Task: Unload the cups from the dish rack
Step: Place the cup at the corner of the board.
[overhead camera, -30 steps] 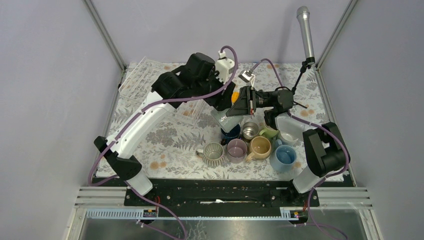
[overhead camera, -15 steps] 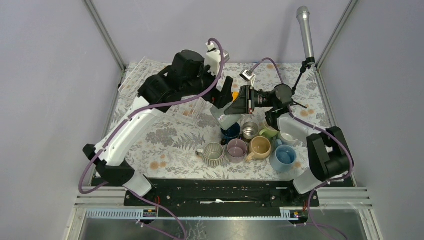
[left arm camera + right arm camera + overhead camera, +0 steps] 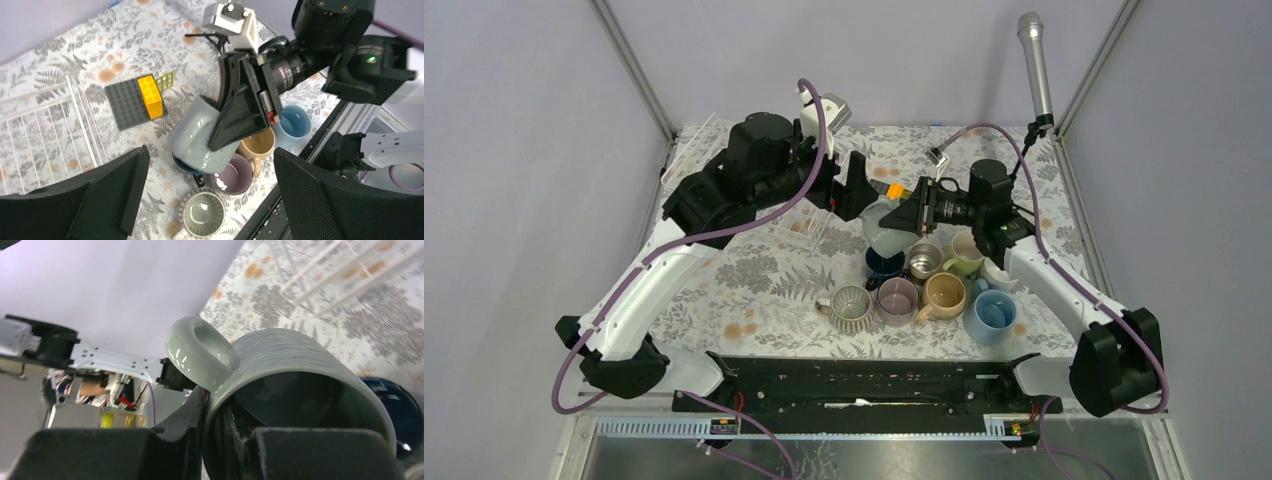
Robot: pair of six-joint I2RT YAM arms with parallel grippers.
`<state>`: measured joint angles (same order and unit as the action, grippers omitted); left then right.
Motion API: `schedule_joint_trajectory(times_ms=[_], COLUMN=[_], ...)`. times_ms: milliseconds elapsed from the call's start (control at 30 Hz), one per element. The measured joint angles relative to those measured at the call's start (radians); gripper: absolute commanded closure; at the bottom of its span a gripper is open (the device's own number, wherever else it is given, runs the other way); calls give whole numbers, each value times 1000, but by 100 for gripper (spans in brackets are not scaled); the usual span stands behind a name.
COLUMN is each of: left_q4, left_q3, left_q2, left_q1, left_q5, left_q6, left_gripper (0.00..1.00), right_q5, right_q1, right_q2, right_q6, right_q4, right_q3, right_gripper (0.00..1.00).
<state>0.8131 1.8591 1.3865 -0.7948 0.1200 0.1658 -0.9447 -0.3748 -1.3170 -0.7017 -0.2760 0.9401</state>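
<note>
Left gripper (image 3: pixel 210 152) newly spread, off grey mug (image 3: pixel 192 137) — right gripper (image 3: pixel 894 222) pinching its rim, mouth wristward, axis along its jaws.

The dish rack (image 3: pixel 46 124) lies far left, the cups (image 3: pixel 944 296) cluster near right, the studded plate (image 3: pixel 125 104) behind them.

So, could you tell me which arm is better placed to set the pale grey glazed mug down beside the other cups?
Probably right: the right gripper is shut on the rim of the pale grey glazed mug, holding it above the navy mug; the left gripper is open and empty.
</note>
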Motion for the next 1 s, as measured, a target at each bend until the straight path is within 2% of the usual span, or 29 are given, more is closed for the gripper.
schedule_joint_trajectory(times_ms=[233,467,667,867,1000], left_q4=[-32,-83,-124,-149,-154], left_q3=[-135,-221,-245,-280,-284], left_q2=[-66,-107,-116,-126,-127], left_q1=[0,0,0,0,0], left_q5=[-15,-16,-19,-12,-10], left_q6=[43,78,101,112,113], left_gripper=[1,1,1,1,1], right_q5=[212,389,612,880,993], right_q1=[-2,-24,-66,-61,-27], right_q2=[105,155,155,157,177], right_q6=[133,198,198,166,123], right_q4=[358,604,764,917,1013], right_q3=[25,98,190,223,223], right_gripper=[100,100,100,100,100])
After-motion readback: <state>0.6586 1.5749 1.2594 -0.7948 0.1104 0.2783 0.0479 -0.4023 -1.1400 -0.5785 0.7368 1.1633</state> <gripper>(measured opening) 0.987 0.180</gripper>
